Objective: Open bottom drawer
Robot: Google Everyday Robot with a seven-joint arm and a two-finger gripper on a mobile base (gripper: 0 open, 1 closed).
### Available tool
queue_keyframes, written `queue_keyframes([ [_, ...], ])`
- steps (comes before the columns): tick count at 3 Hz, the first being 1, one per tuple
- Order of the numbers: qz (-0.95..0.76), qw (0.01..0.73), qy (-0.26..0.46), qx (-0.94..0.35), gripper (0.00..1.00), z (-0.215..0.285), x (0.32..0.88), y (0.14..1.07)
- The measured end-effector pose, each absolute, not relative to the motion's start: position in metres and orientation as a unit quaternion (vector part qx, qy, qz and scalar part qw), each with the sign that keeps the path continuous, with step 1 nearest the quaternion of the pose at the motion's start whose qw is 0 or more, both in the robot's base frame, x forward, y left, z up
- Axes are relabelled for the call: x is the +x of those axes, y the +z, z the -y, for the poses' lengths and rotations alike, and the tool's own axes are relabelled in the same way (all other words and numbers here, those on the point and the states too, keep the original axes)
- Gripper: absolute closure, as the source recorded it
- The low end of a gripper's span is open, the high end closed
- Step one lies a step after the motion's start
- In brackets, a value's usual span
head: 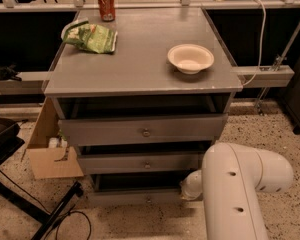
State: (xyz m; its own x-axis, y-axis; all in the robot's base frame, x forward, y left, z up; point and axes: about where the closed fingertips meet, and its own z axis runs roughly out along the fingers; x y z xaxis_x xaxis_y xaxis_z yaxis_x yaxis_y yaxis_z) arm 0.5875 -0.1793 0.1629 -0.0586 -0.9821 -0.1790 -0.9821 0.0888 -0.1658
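Note:
The grey cabinet [140, 74] has three drawers stacked under its top. The bottom drawer [135, 198] is the slim lowest front with a small round knob [149, 200]. It stands a little way out, with a dark gap above it. The middle drawer [140, 163] and the top drawer [140, 130] also stand slightly out. My white arm [240, 184] comes in from the lower right. My gripper [186, 188] is at the arm's end, by the right end of the bottom drawer, mostly hidden behind the arm.
On the cabinet top are a white bowl [190, 58], a green chip bag [92, 36] and a red soda can [106, 4]. A cardboard box [47, 151] stands on the floor at the left. A black stand leg and cable [55, 219] lie at the lower left.

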Motion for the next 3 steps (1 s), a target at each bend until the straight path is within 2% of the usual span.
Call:
queue_keyframes([
  [3, -0.733, 0.122, 0.003, -0.670, 1.00, 0.1851, 0.5759, 0.1642],
])
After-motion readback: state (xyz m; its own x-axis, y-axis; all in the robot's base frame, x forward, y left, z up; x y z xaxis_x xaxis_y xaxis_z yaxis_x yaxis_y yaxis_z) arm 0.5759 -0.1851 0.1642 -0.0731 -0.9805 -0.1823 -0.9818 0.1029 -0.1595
